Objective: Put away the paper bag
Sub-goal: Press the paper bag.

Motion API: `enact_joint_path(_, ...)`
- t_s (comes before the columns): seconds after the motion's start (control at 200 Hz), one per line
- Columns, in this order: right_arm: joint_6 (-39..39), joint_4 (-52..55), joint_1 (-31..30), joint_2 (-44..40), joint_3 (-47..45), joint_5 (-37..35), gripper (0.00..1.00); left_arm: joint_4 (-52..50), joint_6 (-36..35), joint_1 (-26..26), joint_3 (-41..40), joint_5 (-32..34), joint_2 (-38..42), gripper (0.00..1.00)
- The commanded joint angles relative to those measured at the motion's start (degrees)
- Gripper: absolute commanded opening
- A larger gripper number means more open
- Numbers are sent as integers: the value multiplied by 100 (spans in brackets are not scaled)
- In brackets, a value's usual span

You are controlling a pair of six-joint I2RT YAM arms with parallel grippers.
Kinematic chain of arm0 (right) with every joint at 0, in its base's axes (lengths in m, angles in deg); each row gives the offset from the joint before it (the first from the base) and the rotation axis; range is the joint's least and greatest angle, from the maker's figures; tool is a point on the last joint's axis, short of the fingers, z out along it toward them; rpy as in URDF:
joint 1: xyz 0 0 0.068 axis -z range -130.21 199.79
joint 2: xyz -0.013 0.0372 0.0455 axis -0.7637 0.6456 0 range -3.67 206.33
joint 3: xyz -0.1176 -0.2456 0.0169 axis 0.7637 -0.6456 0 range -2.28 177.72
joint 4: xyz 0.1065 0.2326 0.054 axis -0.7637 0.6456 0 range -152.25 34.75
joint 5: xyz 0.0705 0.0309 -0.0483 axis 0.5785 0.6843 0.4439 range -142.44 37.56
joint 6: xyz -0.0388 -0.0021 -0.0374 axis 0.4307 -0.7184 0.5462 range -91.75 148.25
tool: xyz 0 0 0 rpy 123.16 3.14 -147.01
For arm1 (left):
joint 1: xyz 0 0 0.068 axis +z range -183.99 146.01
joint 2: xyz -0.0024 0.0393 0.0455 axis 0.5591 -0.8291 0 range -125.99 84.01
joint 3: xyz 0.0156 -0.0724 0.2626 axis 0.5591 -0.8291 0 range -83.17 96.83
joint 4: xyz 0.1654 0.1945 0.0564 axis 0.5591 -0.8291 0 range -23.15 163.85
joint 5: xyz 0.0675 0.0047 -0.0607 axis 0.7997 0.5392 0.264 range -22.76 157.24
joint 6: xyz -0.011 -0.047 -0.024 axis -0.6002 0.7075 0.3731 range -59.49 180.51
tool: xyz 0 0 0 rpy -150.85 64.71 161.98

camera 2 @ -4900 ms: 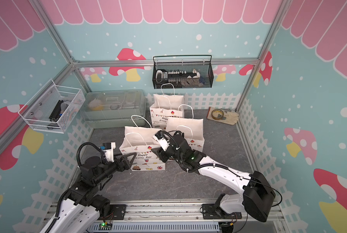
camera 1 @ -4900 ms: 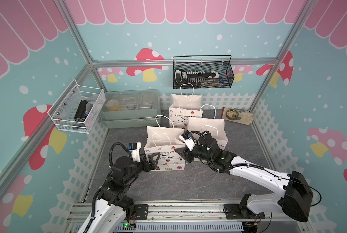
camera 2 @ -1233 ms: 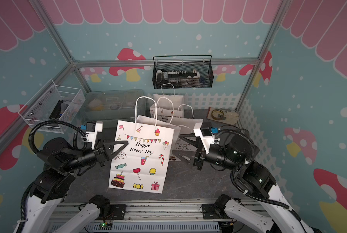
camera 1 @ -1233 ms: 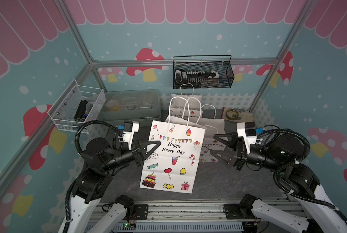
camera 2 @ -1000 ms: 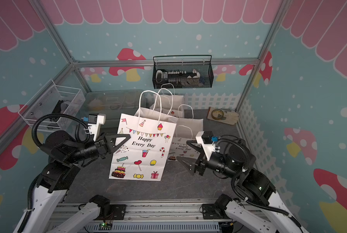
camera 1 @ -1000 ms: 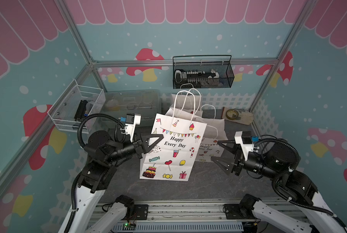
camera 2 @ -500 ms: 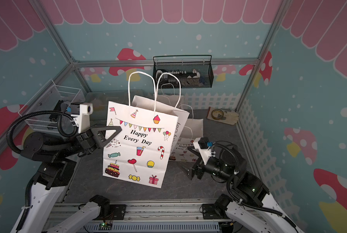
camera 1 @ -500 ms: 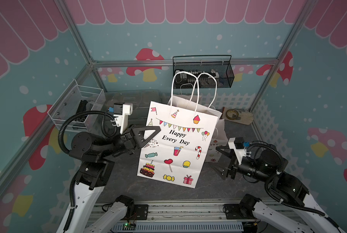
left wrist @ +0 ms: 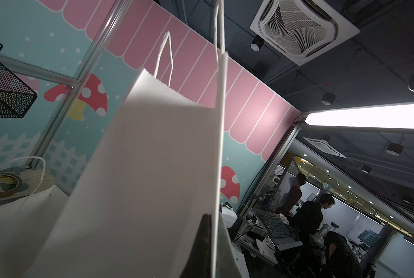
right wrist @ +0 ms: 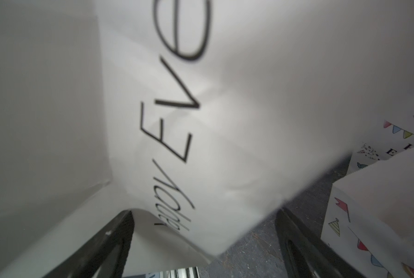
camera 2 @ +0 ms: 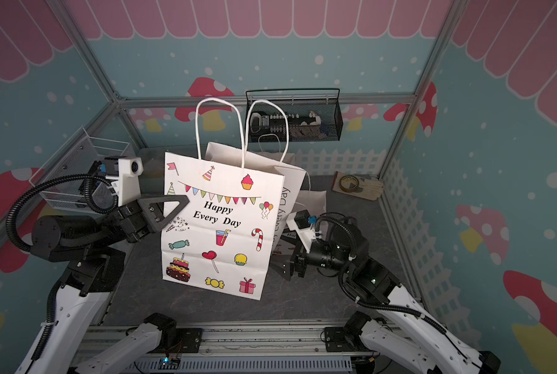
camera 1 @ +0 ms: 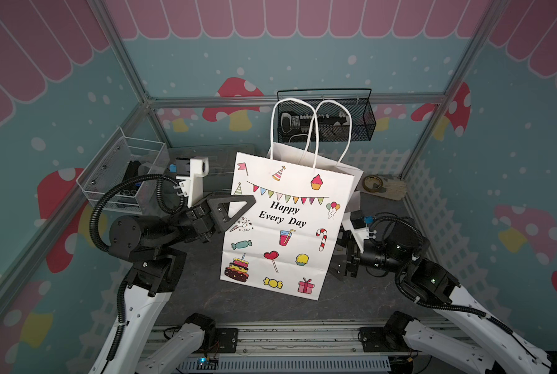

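1. The paper bag hangs clear of the counter at the centre of both top views. It is nearly upright, and its handles cross the black wire basket at upper centre.
2. The left fingers are clamped tight on the bag's left edge and carry it alone.
3. The right fingers stand wide apart at the bag's lower right edge. In the right wrist view the side panel sits between them, ungripped.
4. We judge the step to be steadying the lifted bag before carrying it off. To do it well, we close the right fingers gently on that side fold so the paper does not crumple. We then move both arms together and keep the handles off the basket.
5. About five seconds ago the bag stood low on the counter beside the other bags, with both arms down at it; now it is raised. A second ago the right fingers were farther to the right.
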Motion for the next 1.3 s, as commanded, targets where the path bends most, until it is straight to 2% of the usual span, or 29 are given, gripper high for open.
enact_joint_path(0.0, -143, -667, 28, 47, 280, 374, 81, 177, 98, 28, -125, -113, 54, 0)
enact_joint_path(0.115, -171, -744, 22, 27, 348, 376, 66, -1060, -857, 28, -109, -21, 130, 0)
enact_joint_path(0.175, -177, -738, 28, -21, 370, 358, 59, -1396, -1170, 23, -159, 7, 163, 0)
enact_joint_path(0.41, -271, -721, 22, -223, 368, 289, 38, -1345, -1293, 27, -640, 91, 240, 0)
enact_joint_path(0.65, -383, -687, 25, -215, 390, 166, 10, -1282, -1324, 29, -884, 161, 276, 0)
enact_joint_path(0.73, -392, -614, 23, -199, 429, 91, 4, -1189, -1264, 28, -950, 115, 304, 10)
enact_joint_path(0.795, -361, -509, 24, -203, 472, 4, 0, -1095, -1203, 31, -994, 65, 338, 23)
enact_joint_path(0.941, -268, -286, 28, -325, 538, -298, 0, -854, -1042, 1, -1131, -125, 446, 57)
enact_joint_path(1.051, -225, -221, 23, -425, 581, -372, 0, -844, -1014, -80, -1244, -267, 518, 76)
enact_joint_path(1.146, -148, -97, 25, -479, 695, -349, 0, -897, -1014, -164, -1321, -387, 558, 87)
enact_joint_path(1.296, 83, 291, 28, -549, 916, -412, 0, -989, -1061, -332, -1414, -514, 638, 94)
